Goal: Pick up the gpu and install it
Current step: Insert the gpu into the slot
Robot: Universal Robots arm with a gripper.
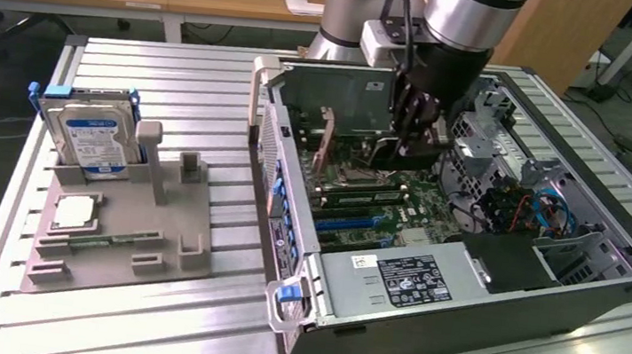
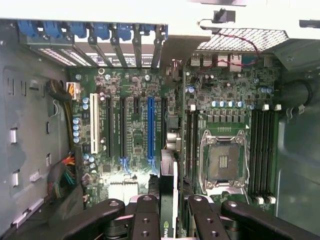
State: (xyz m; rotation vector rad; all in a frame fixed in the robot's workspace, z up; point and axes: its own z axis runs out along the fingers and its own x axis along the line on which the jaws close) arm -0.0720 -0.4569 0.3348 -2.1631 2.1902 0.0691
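The gpu [image 2: 168, 175] shows edge-on as a thin dark card with a green logo near its lower end. My gripper [image 2: 170, 207] is shut on it, one black finger [image 2: 145, 215] on each side. The card hangs just above the motherboard [image 2: 135, 85], beside the long blue expansion slot [image 2: 150, 125] and in line with it. In the exterior view my gripper [image 1: 412, 148] reaches down into the open computer case [image 1: 590, 280], and the card's dark body shows below the fingers.
The empty CPU socket [image 2: 225, 160] and memory slots [image 2: 262, 150] lie beside the card. A power supply [image 1: 400, 280] fills the case's near end. On the exterior view's left, a grey fixture [image 1: 166, 240] holds a hard drive [image 1: 92, 138], a CPU chip [image 1: 73, 212] and a memory stick [image 1: 106, 240].
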